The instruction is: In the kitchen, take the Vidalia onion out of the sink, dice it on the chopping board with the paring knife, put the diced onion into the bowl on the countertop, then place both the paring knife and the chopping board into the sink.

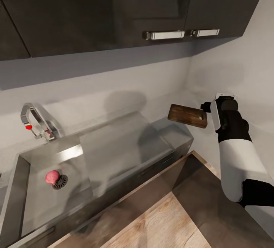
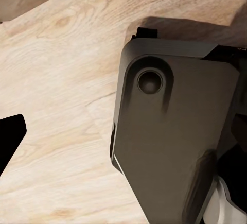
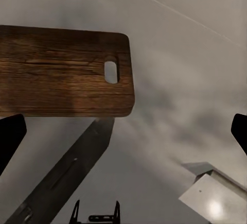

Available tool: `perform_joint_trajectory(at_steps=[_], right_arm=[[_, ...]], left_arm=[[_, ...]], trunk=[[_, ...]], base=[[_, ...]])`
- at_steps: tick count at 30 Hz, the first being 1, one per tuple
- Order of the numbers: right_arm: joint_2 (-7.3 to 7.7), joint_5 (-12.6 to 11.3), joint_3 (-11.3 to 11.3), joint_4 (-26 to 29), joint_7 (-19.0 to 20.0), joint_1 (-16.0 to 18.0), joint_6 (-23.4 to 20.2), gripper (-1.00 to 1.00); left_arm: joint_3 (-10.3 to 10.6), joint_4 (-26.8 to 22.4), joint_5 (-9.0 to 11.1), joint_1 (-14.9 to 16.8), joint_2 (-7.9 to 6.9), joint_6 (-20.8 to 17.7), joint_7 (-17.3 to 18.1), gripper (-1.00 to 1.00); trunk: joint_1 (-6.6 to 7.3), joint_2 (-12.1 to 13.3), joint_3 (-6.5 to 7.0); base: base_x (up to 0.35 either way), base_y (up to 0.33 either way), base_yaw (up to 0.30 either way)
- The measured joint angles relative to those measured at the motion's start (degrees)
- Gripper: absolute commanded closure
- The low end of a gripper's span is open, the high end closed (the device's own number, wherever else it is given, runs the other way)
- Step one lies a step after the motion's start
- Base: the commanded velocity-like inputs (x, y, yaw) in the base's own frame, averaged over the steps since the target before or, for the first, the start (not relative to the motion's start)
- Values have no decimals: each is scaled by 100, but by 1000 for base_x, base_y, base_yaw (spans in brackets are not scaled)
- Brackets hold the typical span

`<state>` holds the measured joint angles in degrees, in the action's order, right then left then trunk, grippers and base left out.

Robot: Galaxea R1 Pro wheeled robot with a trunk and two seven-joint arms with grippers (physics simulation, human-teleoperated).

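Dark-cabinet kitchen [image 1: 95,8], grey countertop [image 1: 179,126] running into its far right corner. Steel sink [image 1: 23,179] at left, Vidalia onion [image 1: 52,177] beside drain. Chopping board [image 1: 188,116] off the slab, near that corner; right gripper [image 1: 207,107] spread wide in wrist view; left gripper [image 2: 10,141] state unreadable.

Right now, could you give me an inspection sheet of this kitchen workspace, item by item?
Surface: grey countertop with the sink set in it.
Job's things: Vidalia onion in the sink, beside the drain; chopping board at the countertop's right end, near the wall.
Clutter: nothing seen.
Grippers: right gripper open, facing the board, not touching it; left gripper's fingertip over wood floor, state unclear.
Cables: nothing seen.
Surroundings: dark cabinets, chrome tap.
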<state>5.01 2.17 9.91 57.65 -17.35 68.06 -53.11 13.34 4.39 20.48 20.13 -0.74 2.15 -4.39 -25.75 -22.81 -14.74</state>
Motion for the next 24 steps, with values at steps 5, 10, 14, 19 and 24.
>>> perform_joint_trajectory(at_steps=[5,10,14,19,24], right_arm=[[-1,0,-5,-2,0,0,0,-100],[-1,0,-5,-2,0,0,-2,-100],[-1,-2,-6,-2,2,0,-2,-100],[-1,-2,-6,-2,1,0,-2,-100],[-1,-2,-6,-2,1,0,-2,-100]], left_arm=[[4,0,0,0,0,0,0,-100],[4,0,0,0,0,0,0,-100],[5,0,0,0,0,0,-4,-100],[6,0,0,0,6,1,1,-100],[7,0,0,0,3,2,8,-100]], trunk=[[0,0,0],[0,0,0],[0,0,1],[0,0,9],[0,0,19]], base=[[0,0,0],[0,0,-18],[0,0,-210],[0,0,-260],[0,0,-193]])
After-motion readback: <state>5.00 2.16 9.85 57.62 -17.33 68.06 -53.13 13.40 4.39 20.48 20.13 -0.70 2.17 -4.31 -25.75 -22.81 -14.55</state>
